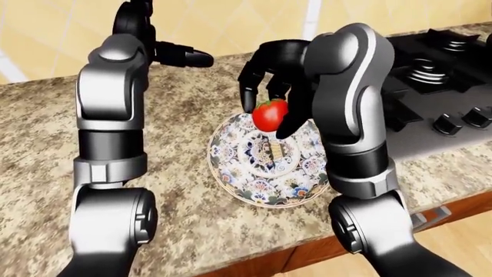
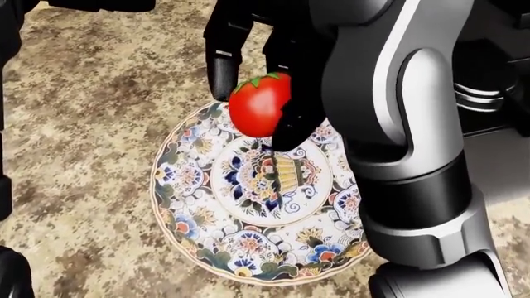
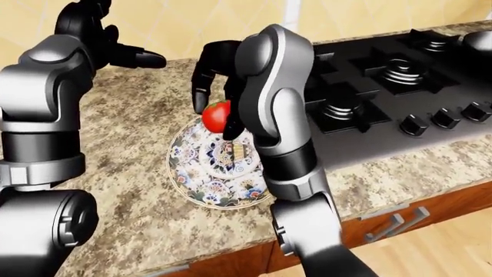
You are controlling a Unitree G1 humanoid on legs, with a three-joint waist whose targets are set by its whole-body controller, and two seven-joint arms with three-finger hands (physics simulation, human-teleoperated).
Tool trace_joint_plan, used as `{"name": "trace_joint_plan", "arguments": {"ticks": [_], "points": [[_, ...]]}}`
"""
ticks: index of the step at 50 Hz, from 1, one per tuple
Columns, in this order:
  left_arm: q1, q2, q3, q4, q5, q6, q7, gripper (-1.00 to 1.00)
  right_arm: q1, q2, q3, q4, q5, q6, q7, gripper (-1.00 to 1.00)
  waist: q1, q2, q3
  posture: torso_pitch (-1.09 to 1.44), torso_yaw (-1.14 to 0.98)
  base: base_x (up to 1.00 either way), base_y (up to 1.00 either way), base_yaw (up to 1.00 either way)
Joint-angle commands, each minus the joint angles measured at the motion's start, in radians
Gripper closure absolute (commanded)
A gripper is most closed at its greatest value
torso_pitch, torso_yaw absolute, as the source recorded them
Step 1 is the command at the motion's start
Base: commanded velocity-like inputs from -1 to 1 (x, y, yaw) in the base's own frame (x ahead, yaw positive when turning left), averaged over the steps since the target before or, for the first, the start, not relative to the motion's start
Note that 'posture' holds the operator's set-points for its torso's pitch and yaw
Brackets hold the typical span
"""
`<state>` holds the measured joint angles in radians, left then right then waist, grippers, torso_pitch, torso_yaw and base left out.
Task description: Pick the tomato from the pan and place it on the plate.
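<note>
A red tomato [image 2: 258, 104] with a green stem hangs just above the upper part of the patterned plate [image 2: 191, 230], held in the black fingers of my right hand [image 2: 253, 93], which is shut on it. The plate lies flat on the speckled granite counter [image 1: 184, 202]. In the left-eye view the tomato [image 1: 269, 114] sits over the plate's far rim. My left hand [image 1: 188, 56] is raised above the counter, well left of the plate, fingers stretched out and holding nothing. The pan does not show.
A black gas stove [image 3: 385, 86] with burners and knobs [image 3: 442, 118] lies right of the plate. The counter's near edge [image 3: 361, 208] runs above wooden drawers with a handle. A yellow tiled wall [image 1: 231, 23] rises beyond the counter.
</note>
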<state>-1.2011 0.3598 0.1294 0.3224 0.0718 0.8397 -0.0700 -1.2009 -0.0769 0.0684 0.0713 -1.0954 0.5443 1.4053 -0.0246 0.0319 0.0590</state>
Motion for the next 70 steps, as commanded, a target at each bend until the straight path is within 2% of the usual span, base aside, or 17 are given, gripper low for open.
{"name": "trace_joint_plan", "arguments": {"ticks": [1,15,21,33,47,70], "points": [[-0.036,0.014,0.009,-0.036,0.003,-0.027,0.005,-1.00,-0.031,-0.004,-0.012,-0.032,-0.012,-0.009,-0.011,1.00,-0.001,0.004,-0.034,0.00,0.00,0.00,0.00,0.00],[-0.042,0.016,0.009,-0.026,0.000,-0.032,0.008,-1.00,0.023,0.026,-0.004,-0.072,-0.055,-0.015,0.012,1.00,-0.006,0.007,-0.034,0.00,0.00,0.00,0.00,0.00],[-0.043,0.018,0.009,-0.026,-0.002,-0.031,0.007,-1.00,0.039,0.013,0.009,-0.057,-0.085,-0.090,-0.063,1.00,-0.007,0.009,-0.033,0.00,0.00,0.00,0.00,0.00],[-0.043,0.021,0.010,-0.025,-0.004,-0.030,0.007,-1.00,0.092,0.032,0.012,-0.082,-0.155,-0.202,-0.059,1.00,-0.010,0.010,-0.032,0.00,0.00,0.00,0.00,0.00],[-0.050,0.032,0.015,-0.016,-0.009,-0.032,0.006,-1.00,0.107,0.065,0.018,-0.082,-0.213,-0.288,-0.043,1.00,-0.012,0.013,-0.033,0.00,0.00,0.00,0.00,0.00],[-0.039,0.031,0.015,-0.026,-0.015,-0.031,0.011,-1.00,0.151,0.092,0.020,-0.077,-0.229,-0.289,-0.077,1.00,-0.011,0.014,-0.037,0.00,0.00,0.00,0.00,0.00]]}}
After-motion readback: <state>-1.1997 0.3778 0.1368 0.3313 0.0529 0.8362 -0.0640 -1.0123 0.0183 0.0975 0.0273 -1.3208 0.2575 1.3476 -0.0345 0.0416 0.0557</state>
